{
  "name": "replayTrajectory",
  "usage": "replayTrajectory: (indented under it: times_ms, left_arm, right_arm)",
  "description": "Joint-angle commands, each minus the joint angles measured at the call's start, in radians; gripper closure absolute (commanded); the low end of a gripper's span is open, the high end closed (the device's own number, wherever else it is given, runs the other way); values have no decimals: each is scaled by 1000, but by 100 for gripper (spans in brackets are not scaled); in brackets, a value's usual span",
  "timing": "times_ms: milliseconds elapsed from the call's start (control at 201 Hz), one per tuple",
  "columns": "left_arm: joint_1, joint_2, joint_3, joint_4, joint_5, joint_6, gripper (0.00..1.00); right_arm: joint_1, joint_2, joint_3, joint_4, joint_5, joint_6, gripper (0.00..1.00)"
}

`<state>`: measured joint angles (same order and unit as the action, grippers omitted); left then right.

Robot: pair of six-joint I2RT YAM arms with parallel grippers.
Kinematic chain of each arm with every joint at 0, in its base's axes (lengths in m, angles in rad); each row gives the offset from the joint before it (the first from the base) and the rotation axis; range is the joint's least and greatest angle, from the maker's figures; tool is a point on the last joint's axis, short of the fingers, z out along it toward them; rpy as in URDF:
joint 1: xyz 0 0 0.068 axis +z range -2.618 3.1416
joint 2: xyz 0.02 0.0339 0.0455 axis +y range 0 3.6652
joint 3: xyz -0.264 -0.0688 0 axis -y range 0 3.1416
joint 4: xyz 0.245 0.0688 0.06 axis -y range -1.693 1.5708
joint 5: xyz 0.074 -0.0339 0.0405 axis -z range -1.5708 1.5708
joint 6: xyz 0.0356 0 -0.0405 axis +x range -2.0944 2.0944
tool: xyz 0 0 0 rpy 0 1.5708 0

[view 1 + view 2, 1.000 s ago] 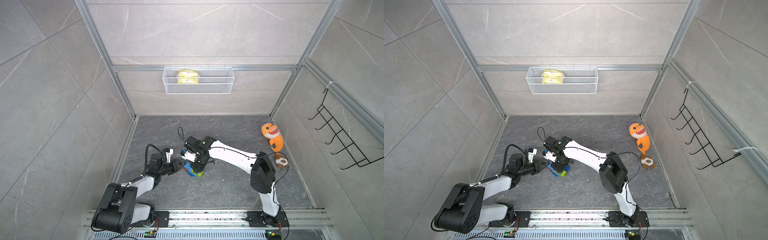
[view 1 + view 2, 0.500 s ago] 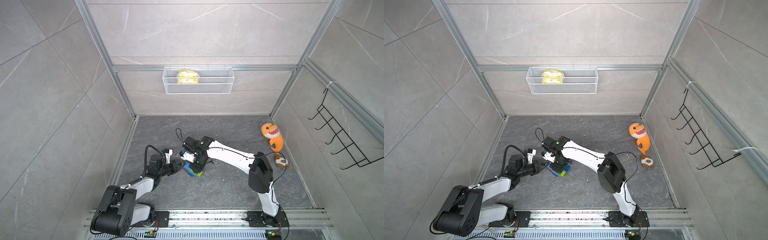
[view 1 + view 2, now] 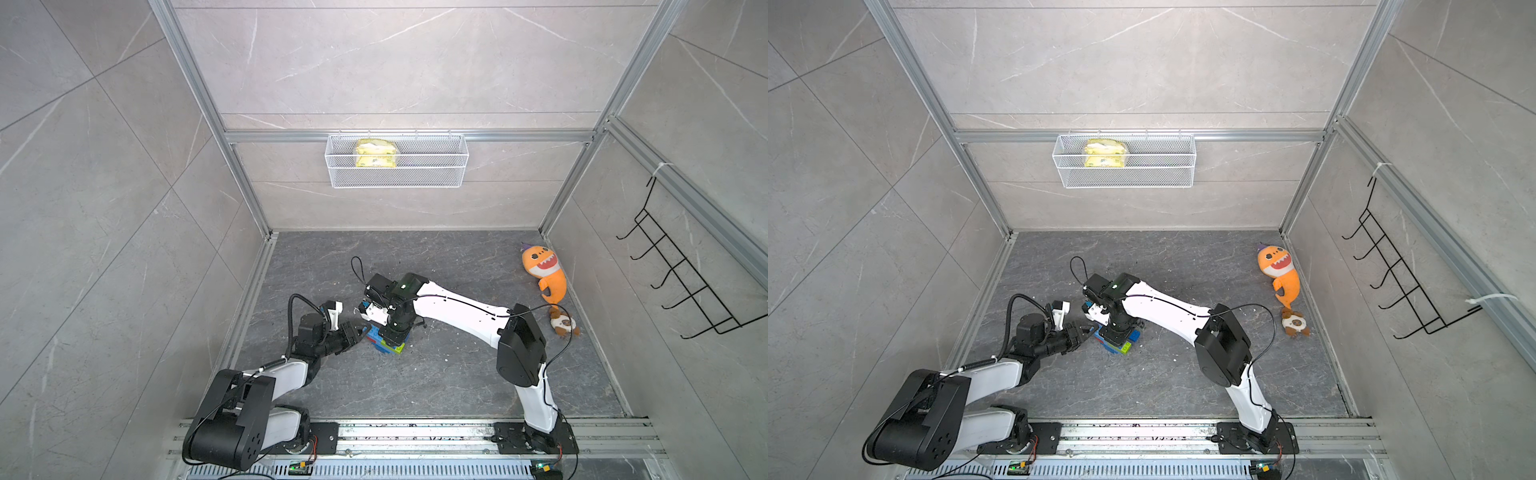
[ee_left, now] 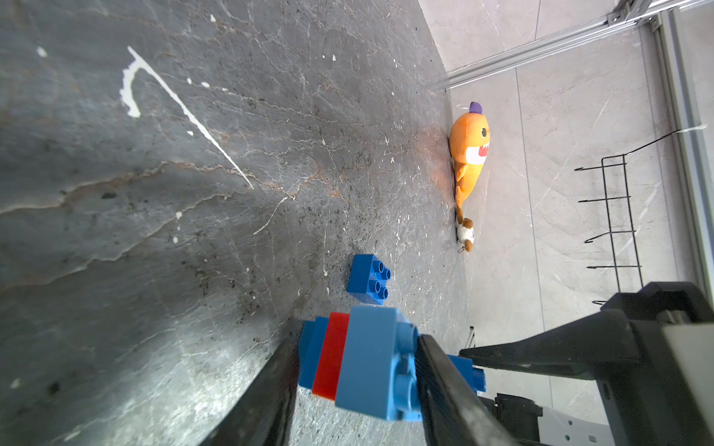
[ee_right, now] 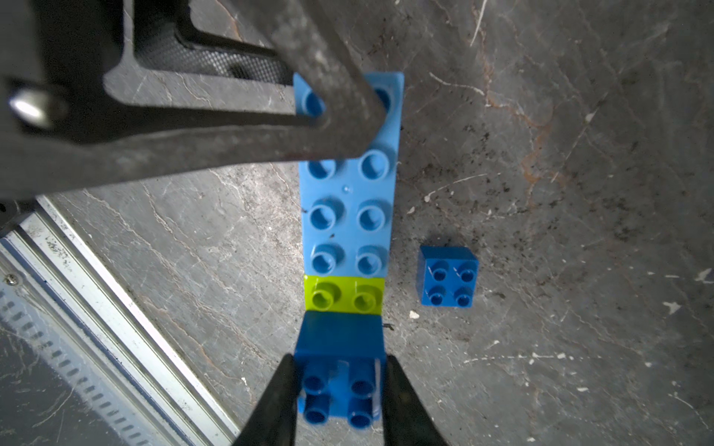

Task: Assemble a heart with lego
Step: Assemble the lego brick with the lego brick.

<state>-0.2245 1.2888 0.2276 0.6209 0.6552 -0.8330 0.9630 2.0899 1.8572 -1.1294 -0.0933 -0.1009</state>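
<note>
The right end effector (image 5: 340, 372) points straight down. It pinches the dark blue square block at the right end of the heart (image 5: 347, 216), a clump of joined studded plastic bricks. The clump has a long light blue strip, a lime green strip, dark blue blocks and a thin red layer.

The left end effector (image 4: 355, 347) reaches in low from the left, and its black fingers (image 4: 276, 390) straddle the clump's left end, close against both faces. Whether they press on it cannot be told. In a top view these fingers look a little further apart than a second ago.

The heart (image 3: 390, 348) sits left of centre on the dark grey stone bench (image 3: 436, 374), between the two end effectors. It is in the same spot as before, and the right arm has barely shifted.

A loose dark blue square brick (image 5: 448, 278) lies just beside the heart on its right, not touching. Well apart at the right wall lies an orange plush shark (image 3: 544, 270).
</note>
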Motion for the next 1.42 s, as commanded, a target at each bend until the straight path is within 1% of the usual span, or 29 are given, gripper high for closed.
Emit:
replayTrajectory:
  times_ms: [0, 224, 384, 503, 807, 937, 1066, 1141, 1236, 1410]
  left_arm:
    - [5, 19, -26, 111, -30, -64, 48]
    - [15, -3, -48, 166, -42, -107, 45]
    - [53, -18, -54, 177, -2, -129, 44]
    - [56, -11, -43, 192, 17, -139, 45]
    - [56, 65, -48, 326, 78, -186, 53]
    - [56, 69, -56, 335, 81, -190, 57]
    - [54, 63, -56, 342, 87, -201, 58]
    - [54, 60, -59, 338, 89, -200, 61]
    - [54, 57, -63, 327, 90, -191, 67]
    - [54, 59, -67, 325, 91, -190, 67]
  right_arm:
    - [3, 60, -32, -6, 30, 16, 67]
    - [3, 60, -28, -3, 30, 18, 67]
    - [4, 56, -30, -4, 35, 13, 67]
    - [3, 58, -24, -9, 35, 11, 67]
    - [4, 68, -5, -18, 38, 13, 67]
    - [5, 75, 9, -27, 39, 13, 67]
    - [4, 79, 19, -32, 41, 12, 67]
    - [5, 81, 23, -33, 43, 11, 67]
    - [5, 85, 30, -36, 43, 13, 67]
    - [5, 87, 27, -36, 43, 13, 67]
